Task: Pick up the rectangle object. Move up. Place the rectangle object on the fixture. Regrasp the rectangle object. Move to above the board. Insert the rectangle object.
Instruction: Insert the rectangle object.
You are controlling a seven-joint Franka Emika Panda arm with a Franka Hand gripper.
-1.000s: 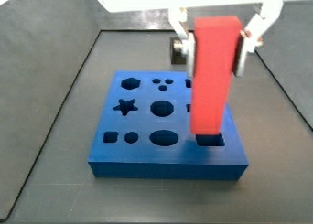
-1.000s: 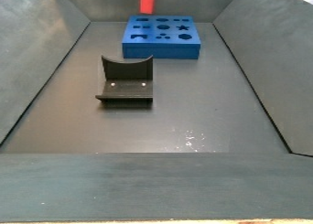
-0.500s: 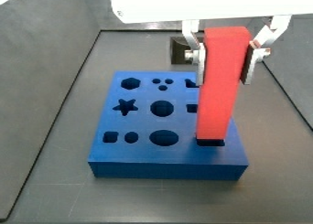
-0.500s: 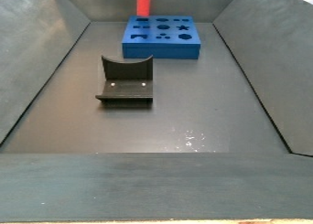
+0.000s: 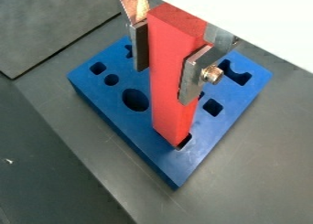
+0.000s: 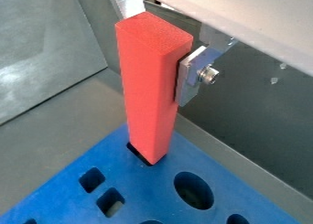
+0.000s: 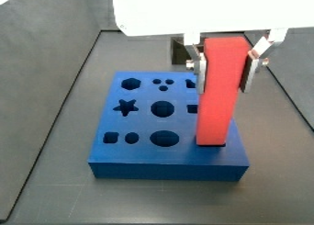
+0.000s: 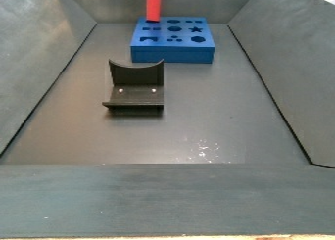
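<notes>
My gripper (image 5: 169, 54) is shut on the red-orange rectangle object (image 5: 167, 77), holding it upright by its upper part. The block's lower end sits at a rectangular hole near a corner of the blue board (image 5: 110, 63); how deep it is I cannot tell. The same shows in another wrist view, with the block (image 6: 149, 90) over the board (image 6: 123, 196) and a silver finger (image 6: 193, 74) on its side. In a side view the gripper (image 7: 223, 56) holds the block (image 7: 218, 91) at the board's (image 7: 135, 151) right side. The fixture (image 8: 133, 87) stands empty on the floor, apart from the board (image 8: 170, 40).
The board has several other open cut-outs: a star (image 7: 124, 106), circles (image 7: 163, 107) and small squares. Dark sloping bin walls (image 8: 46, 68) enclose the floor on both sides. The fixture stands between the board and the near end of the bin.
The gripper and the upright block have shifted a little to the right and straightened over the board's corner hole. The block's lower end has gone slightly lower. The fixture and board have not moved.
</notes>
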